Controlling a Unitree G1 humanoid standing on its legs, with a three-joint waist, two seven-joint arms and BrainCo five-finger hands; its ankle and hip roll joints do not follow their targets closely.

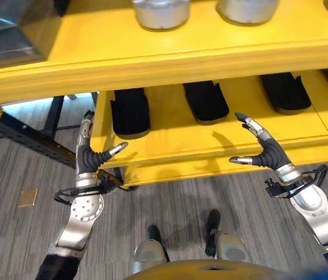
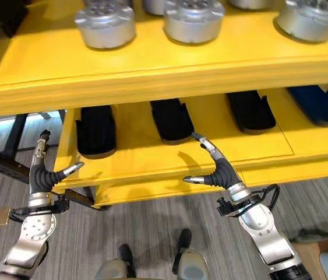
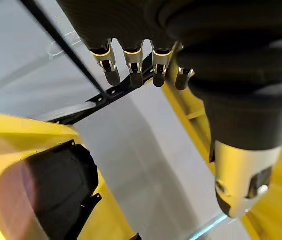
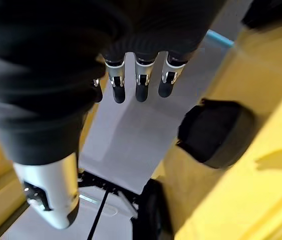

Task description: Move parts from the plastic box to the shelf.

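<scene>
A yellow shelf (image 1: 169, 58) has two levels. Round silver metal parts (image 2: 104, 24) stand on the upper level. Black moulded parts (image 1: 130, 111) lie in a row on the lower level (image 1: 210, 140), with a blue one (image 2: 318, 104) at the far right. My left hand (image 1: 88, 156) is open and holds nothing, just off the lower level's left front corner. My right hand (image 1: 267, 150) is also open with nothing in it, over the lower level's front edge, in front of the black parts. A black part (image 3: 55, 185) lies past my left hand's fingers (image 3: 130, 72).
A dark box-like container (image 1: 6, 29) sits at the upper level's left end. A black metal post stands upright at the shelf's left end, with a small tan square (image 1: 28, 197) nearby. A cardboard corner (image 2: 312, 256) shows on the floor at the lower right.
</scene>
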